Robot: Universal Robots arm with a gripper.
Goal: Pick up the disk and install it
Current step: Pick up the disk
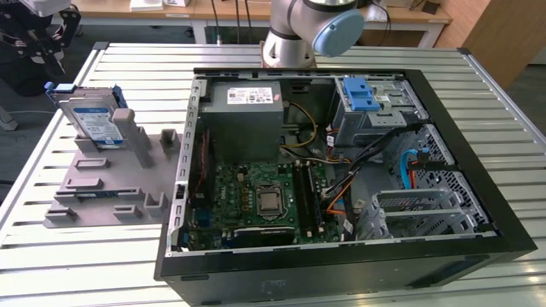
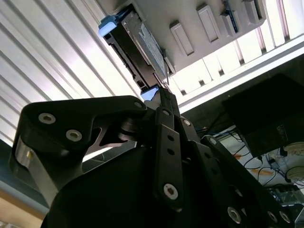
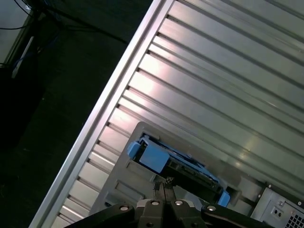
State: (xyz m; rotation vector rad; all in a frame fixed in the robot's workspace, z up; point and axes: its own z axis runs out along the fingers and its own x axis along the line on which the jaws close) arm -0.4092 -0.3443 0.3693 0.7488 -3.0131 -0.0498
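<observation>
Open computer case [image 1: 505, 211], lying on its side across the centre and right of the exterior view: inside it you see a green motherboard [image 1: 265, 198] at lower centre, a grey metal box [image 1: 243, 121] above it, and a silver cage with a blue latch [image 1: 375, 105] at upper right. At upper left, the disk [image 1: 94, 121] stands on edge in a slot of a grey holder [image 1: 102, 188], outside the case. In both wrist views your gripper [image 3: 164, 185] [image 2: 165, 95] points at the disk [image 3: 178, 164] [image 2: 137, 45], its fingers [image 3: 160, 191] drawn together and gripping nothing; contact with the disk cannot be told. Everything rests on a ribbed metal worktop [image 1: 51, 262]; wooden desks [image 1: 111, 9] line the top of the frame.
</observation>
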